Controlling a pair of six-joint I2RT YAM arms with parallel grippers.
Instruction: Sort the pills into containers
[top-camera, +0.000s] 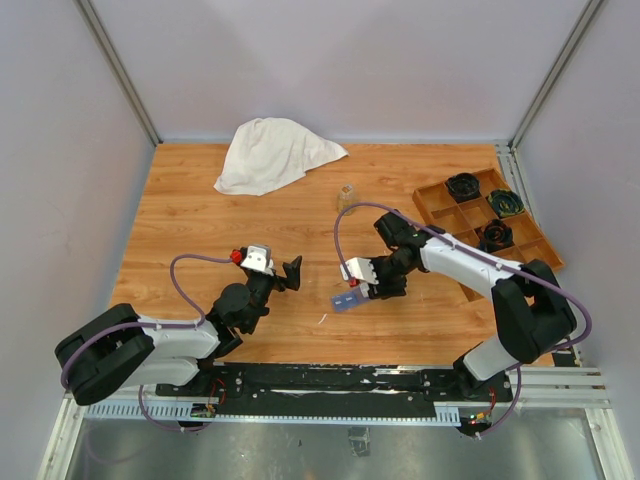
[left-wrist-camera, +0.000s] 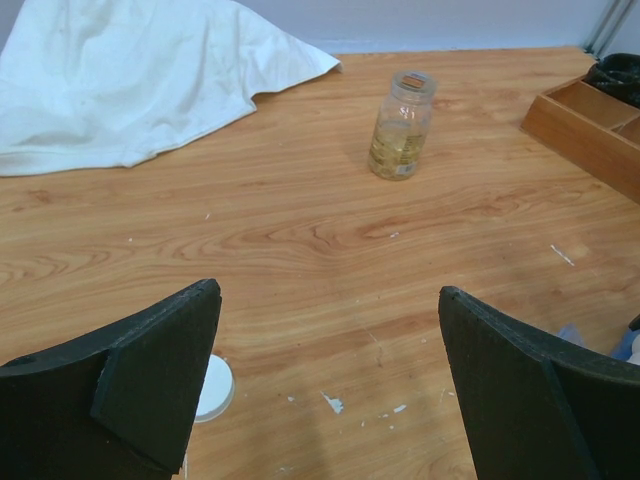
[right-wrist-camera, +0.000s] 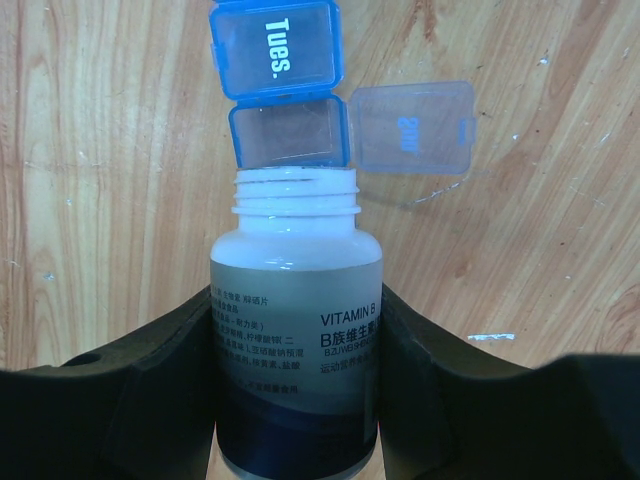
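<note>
My right gripper (right-wrist-camera: 297, 320) is shut on an uncapped white vitamin B bottle (right-wrist-camera: 296, 300), held tilted so its open mouth sits just at the translucent blue pill organizer (right-wrist-camera: 290, 132). One compartment lid stands open; the one marked "Tues." (right-wrist-camera: 277, 48) is shut. The compartment in front of the mouth looks empty, and no loose pills show. From above, the bottle (top-camera: 362, 271) is right over the organizer (top-camera: 347, 300). My left gripper (left-wrist-camera: 330, 330) is open and empty, well above bare wood, and sits left of the organizer (top-camera: 285, 272). A white cap (left-wrist-camera: 213, 388) lies on the table by its left finger.
A small glass jar (left-wrist-camera: 402, 125) with yellowish contents stands at mid-table (top-camera: 347, 195). A crumpled white cloth (top-camera: 275, 152) lies at the back left. A brown wooden divided tray (top-camera: 440, 205) holding dark objects sits at the right. White flecks dot the wood.
</note>
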